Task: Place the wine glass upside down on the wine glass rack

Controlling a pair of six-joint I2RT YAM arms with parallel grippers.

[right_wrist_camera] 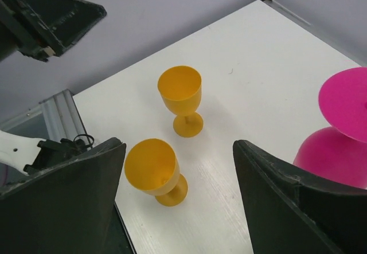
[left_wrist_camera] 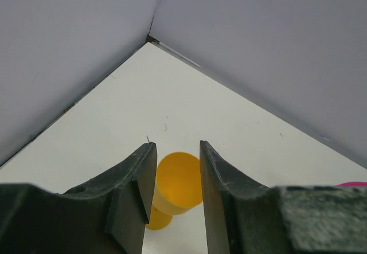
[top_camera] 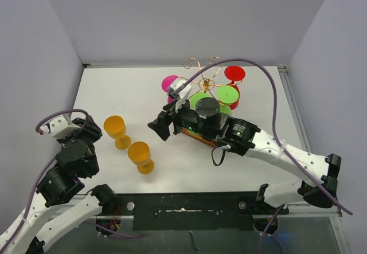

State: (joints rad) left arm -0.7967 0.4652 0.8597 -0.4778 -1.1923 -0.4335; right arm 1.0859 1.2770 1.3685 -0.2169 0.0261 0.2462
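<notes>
Rack [top_camera: 206,85] (overhead only) carries inverted glasses [top_camera: 227,95]; both arms' jaws stand open, empty.

Worktop [top_camera: 123,88]: white, matt, with faint scuff marks. Walls [top_camera: 189,13]: pale grey panels closing off the worktop's far, left and right sides, with a dark seam where they meet it. Metal rail [top_camera: 291,108]: runs along the worktop's right edge. Black plate [top_camera: 189,209]: lies along the worktop's near edge. Magenta glass [top_camera: 170,83], green glasses [top_camera: 227,95] and red glass [top_camera: 234,73]: inverted, feet uppermost, clustered over the worktop's far part, right of centre.
</notes>
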